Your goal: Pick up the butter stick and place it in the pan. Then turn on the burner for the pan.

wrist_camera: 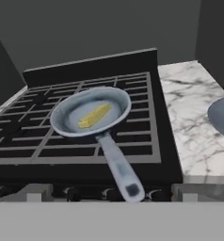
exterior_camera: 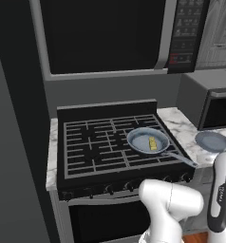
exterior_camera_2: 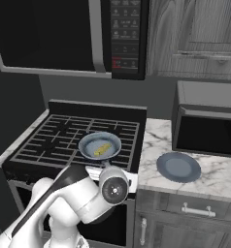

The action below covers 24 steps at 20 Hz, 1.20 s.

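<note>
- While the butter stick lies flat inside the pan, the burner grates around it show no flame.
- Far left, left base view: a dark wall panel, then the stove with black grates and a raised back panel.
- Pan sits on the front right burner; its bowl is grey-blue with a light rim.
- Butter stick is yellow and rests right of the pan's centre, clear of the rim as far as can be told.
- Pan handle runs forward and to the right, its end over the stove's front edge near the knobs.
- Knobs form a dark row along the front edge; their settings are too small to read.
- Right of the stove: marble counter, touching the stove's side.
- A round grey-blue plate lies on that counter, well apart from the pan.
- Behind the plate, a small oven stands on the counter against the wall.
- Above the stove hangs a microwave with its control panel on the right.
- Gripper: fingertips are visible at the bottom of the hand view, left and right; jaws stand spread wide, holding nothing.
- Hand view looks at the pan from the front, handle end nearest the camera.
</note>
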### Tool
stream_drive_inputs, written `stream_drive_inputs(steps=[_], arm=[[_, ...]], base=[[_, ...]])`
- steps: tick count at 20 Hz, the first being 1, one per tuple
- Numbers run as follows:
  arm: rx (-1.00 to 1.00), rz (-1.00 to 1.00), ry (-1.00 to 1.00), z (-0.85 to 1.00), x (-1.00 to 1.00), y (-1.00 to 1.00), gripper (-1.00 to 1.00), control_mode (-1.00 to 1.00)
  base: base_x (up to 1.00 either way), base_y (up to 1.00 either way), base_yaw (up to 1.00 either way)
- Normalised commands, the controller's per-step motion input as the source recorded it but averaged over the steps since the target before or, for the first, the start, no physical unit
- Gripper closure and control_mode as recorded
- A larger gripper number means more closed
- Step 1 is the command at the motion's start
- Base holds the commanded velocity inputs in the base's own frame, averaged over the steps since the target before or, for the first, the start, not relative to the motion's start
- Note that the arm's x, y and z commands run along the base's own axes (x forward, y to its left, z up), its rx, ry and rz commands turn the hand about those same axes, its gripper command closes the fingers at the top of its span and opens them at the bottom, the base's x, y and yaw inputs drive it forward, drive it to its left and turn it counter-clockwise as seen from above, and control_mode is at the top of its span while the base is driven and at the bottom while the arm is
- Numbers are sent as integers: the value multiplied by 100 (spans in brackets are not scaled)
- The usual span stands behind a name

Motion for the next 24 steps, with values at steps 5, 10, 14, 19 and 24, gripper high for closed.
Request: stream_drive_inputs(steps=[5,10,14,19,24], arm=[[0,0,-9,-12,-1,-1,-100,-100],[0,0,-6,-26,-14,-5,-100,-100],[0,0,-5,-23,-8,-1,-100,-100],[-1,0,-4,-19,-3,-2,-100,-100],[-2,0,-4,-19,0,-3,-100,-100]], base=[[0,0,0],[0,0,0],[0,0,0],[0,0,0],[0,0,0]])
